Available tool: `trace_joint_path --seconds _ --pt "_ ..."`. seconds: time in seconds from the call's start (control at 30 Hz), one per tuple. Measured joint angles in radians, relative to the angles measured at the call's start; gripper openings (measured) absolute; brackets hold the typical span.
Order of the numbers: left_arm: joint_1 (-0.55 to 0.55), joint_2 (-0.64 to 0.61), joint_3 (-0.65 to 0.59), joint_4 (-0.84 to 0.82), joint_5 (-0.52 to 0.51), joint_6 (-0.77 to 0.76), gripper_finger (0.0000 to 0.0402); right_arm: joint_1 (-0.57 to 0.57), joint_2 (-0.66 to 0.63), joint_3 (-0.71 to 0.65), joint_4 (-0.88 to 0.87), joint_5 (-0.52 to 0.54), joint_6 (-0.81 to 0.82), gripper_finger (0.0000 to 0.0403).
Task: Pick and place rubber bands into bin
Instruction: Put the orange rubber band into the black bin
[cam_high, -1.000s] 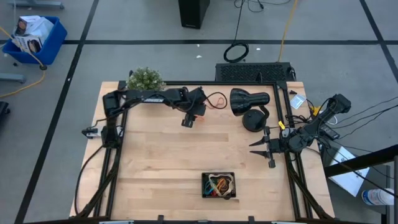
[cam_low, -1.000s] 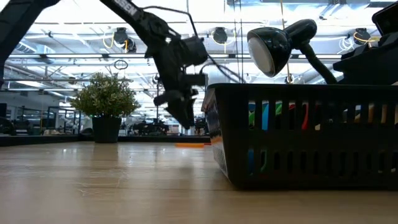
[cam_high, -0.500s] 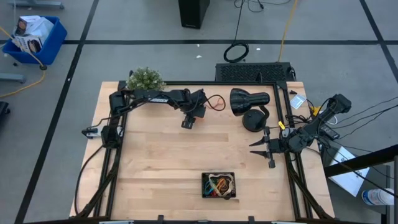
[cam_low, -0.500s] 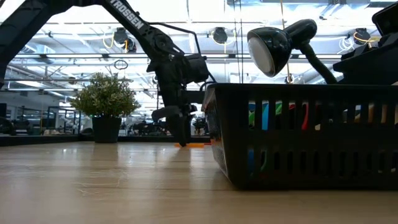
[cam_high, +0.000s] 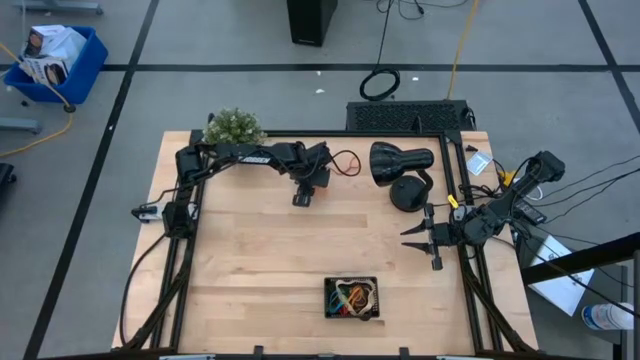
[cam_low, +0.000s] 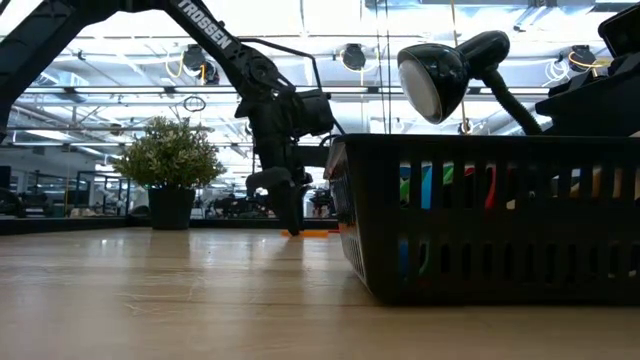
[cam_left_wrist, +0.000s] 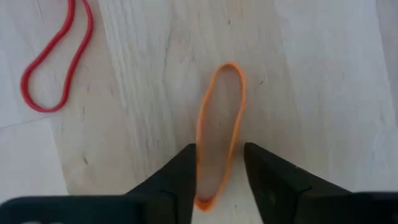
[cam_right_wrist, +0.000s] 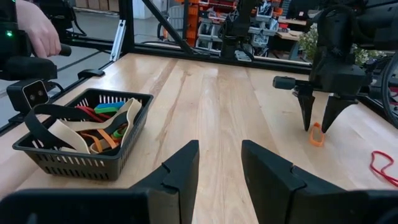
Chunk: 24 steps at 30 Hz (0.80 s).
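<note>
While the left gripper (cam_left_wrist: 217, 177) stands tip-down on the pale wooden counter (cam_high: 260, 260) at about twelve o'clock, its two dark fingers (cam_left_wrist: 180, 177) straddle one end of a thin orange rubber band (cam_left_wrist: 219, 134) lying flat on the wood. The fingers are apart, one on each side of the loop, and not yet pinching it, so the step in hand looks like the grasp itself. A second thin red rubber band (cam_left_wrist: 55, 59) lies just beside it, untouched.

The small shallow black bin (cam_high: 352, 298) sits near the counter's six o'clock edge, well apart from this pick, already holding several coloured and tan bands (cam_right_wrist: 102, 127).

The next move, I judge, calls for the fingers to come together on the orange band's end, lift it clear without snagging the red one, then swing toward six o'clock and let go over the bin.

The right gripper (cam_high: 412, 237) waits near three o'clock, fingers apart and empty.

The only legible writing is "TROSSEN" on the left arm (cam_low: 200, 32) in the low view.
</note>
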Motion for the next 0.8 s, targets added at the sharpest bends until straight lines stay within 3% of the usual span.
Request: trace_joint_path --seconds 0.43,0.8 --pt "0.002 0.000 0.000 -0.001 -0.026 0.002 0.0010 0.000 0.000 0.000 0.000 0.000 0.000 0.0116" --pt "0.003 -0.024 -0.004 -0.025 -0.038 -0.020 0.0006 0.000 0.000 0.000 0.000 0.000 0.000 0.0116"
